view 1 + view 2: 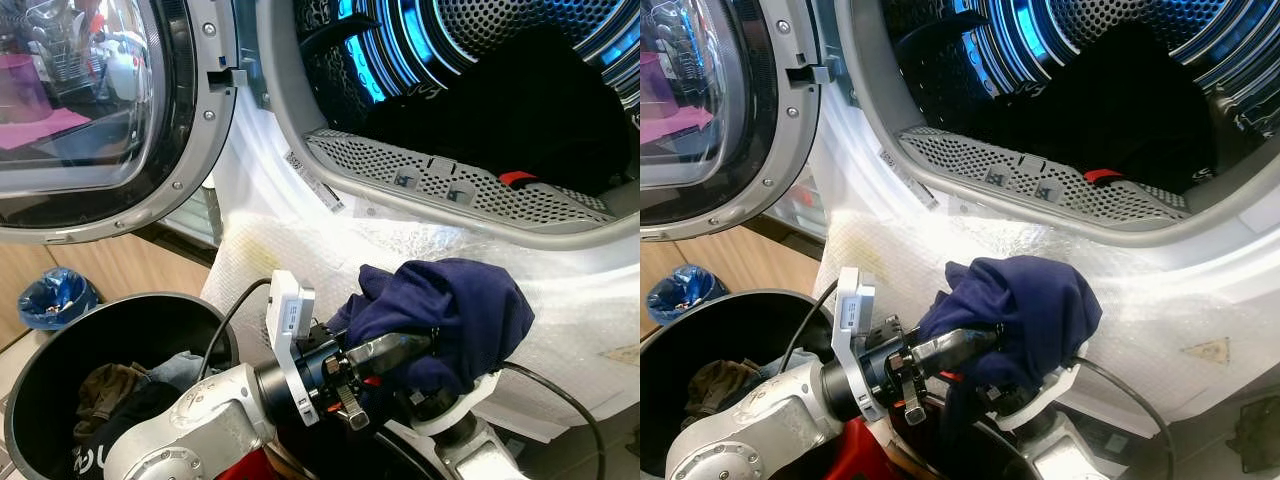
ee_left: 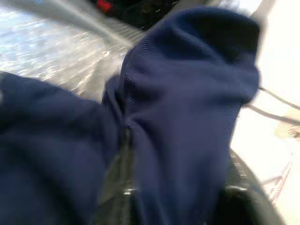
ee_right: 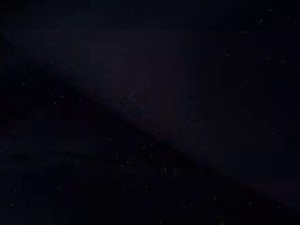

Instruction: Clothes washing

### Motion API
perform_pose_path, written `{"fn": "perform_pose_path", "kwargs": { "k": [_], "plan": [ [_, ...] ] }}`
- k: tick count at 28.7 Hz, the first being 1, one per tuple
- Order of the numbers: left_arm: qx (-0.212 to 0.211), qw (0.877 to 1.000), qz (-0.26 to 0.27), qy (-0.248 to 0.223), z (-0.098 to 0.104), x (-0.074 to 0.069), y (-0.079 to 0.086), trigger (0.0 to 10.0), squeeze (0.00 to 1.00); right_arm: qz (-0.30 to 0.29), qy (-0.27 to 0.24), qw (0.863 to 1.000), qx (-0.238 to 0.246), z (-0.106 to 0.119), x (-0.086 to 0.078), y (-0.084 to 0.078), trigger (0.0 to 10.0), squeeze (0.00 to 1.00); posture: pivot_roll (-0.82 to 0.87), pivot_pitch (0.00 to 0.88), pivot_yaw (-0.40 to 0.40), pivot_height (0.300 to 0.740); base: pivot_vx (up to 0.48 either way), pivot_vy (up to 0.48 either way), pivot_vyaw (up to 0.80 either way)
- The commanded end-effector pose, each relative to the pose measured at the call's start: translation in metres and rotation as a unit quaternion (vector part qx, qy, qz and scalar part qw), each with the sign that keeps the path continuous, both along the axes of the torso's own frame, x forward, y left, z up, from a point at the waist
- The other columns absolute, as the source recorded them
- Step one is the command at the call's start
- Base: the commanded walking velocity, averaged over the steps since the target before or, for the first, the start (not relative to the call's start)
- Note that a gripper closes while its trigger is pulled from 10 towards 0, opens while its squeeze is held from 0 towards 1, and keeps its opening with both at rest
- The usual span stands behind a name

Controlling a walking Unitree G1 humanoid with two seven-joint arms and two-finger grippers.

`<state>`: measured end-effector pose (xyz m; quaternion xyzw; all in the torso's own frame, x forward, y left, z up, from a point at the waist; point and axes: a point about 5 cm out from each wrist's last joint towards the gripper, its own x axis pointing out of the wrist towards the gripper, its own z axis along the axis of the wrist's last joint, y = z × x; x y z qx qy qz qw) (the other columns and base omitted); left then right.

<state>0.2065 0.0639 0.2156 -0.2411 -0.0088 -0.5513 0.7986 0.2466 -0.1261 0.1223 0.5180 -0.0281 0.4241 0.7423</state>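
Both arms raised | left gripper [image 1: 400, 350] fingers clamped on navy garment [image 1: 450, 310] | right gripper's fingers: cannot tell

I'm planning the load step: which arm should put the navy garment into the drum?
Right. The right pincer already has the navy garment bunched over its fingers, just below the open drum. The right arm is buried under the cloth, its wrist view dark.

Nothing legible anywhere. White sticker [image 1: 318, 183] on washer rim too small to read; white lettering on dark garment [image 1: 88, 462] in bin cut off.
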Motion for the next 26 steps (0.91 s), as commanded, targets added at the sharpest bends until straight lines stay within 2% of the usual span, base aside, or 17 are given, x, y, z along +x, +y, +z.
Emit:
{"fn": "perform_pose_path", "kwargs": {
  "k": [1,4,8,14,15,17,18,19,20,21,23,24,25,26],
  "plan": [
    [0.032,0.998,0.058,0.016,-0.007,0.006,0.020,10.0,1.00,-0.094,-0.047,0.994,0.023,0.014,0.005,-0.042,0.0,0.00,0.02,0.066,-0.018,0.740,0.000,0.000,0.00],
    [0.031,0.998,0.058,0.006,-0.003,0.005,0.023,10.0,1.00,-0.091,-0.046,0.995,0.020,0.013,0.005,-0.040,0.0,0.00,0.02,0.067,-0.018,0.740,0.000,0.000,0.00],
    [0.006,0.999,0.050,-0.006,0.008,0.002,0.029,10.0,1.00,-0.090,-0.045,0.995,0.016,0.011,0.005,-0.039,0.0,0.00,0.03,0.067,-0.018,0.740,0.000,0.000,0.00],
    [0.020,0.999,0.027,-0.022,0.012,-0.009,0.039,10.0,1.00,-0.093,-0.054,0.994,0.018,0.012,0.005,-0.042,0.0,0.00,0.03,0.067,-0.017,0.740,0.000,0.000,0.00],
    [0.045,0.997,0.058,-0.022,0.009,-0.010,0.053,10.0,1.00,-0.088,-0.065,0.994,0.016,0.015,0.004,-0.043,0.0,0.00,0.03,0.067,-0.017,0.740,0.000,0.000,0.00],
    [0.070,0.991,0.112,-0.012,0.003,-0.005,0.070,10.0,1.00,-0.081,-0.070,0.994,0.012,0.016,0.004,-0.043,0.0,0.00,0.03,0.067,-0.017,0.740,0.000,0.000,0.00],
    [0.106,0.974,0.200,0.003,-0.007,0.003,0.090,10.0,1.00,-0.074,-0.072,0.995,0.006,0.015,0.003,-0.042,0.0,0.00,0.04,0.067,-0.011,0.740,0.000,0.000,0.00],
    [0.112,0.966,0.235,0.008,-0.011,0.006,0.098,10.0,1.00,-0.073,-0.072,0.995,0.006,0.015,0.002,-0.042,0.0,0.00,0.04,0.067,-0.011,0.740,0.000,0.000,0.00],
    [0.127,0.941,0.312,0.021,-0.018,0.014,0.114,10.0,1.00,-0.069,-0.074,0.995,0.006,0.014,0.002,-0.041,0.0,0.00,0.06,0.069,-0.011,0.740,0.000,0.000,0.00],
    [0.136,0.926,0.350,0.027,-0.022,0.017,0.122,10.0,1.00,-0.067,-0.074,0.995,0.006,0.014,0.001,-0.041,0.0,0.00,0.06,0.069,-0.011,0.740,0.000,0.000,0.00],
    [0.174,0.882,0.437,0.036,-0.035,0.024,0.142,10.0,1.00,-0.059,-0.076,0.995,0.004,0.014,0.000,-0.038,0.0,0.00,0.06,0.071,-0.011,0.740,0.000,0.000,0.00],
    [0.185,0.870,0.456,0.036,-0.039,0.025,0.146,10.0,1.00,-0.057,-0.077,0.995,0.004,0.014,0.000,-0.038,0.0,0.00,0.06,0.071,-0.011,0.740,0.000,0.000,0.00],
    [0.197,0.853,0.481,0.039,-0.045,0.027,0.152,10.0,0.85,-0.052,-0.080,0.995,0.003,0.015,0.000,-0.036,0.0,0.00,0.06,0.071,-0.011,0.740,0.000,0.000,0.00],
    [0.215,0.835,0.504,0.044,-0.056,0.029,0.155,10.0,0.00,-0.040,-0.091,0.995,0.001,0.016,-0.003,-0.034,0.0,0.00,0.06,0.071,-0.011,0.740,0.000,0.000,0.00]
  ]
}}
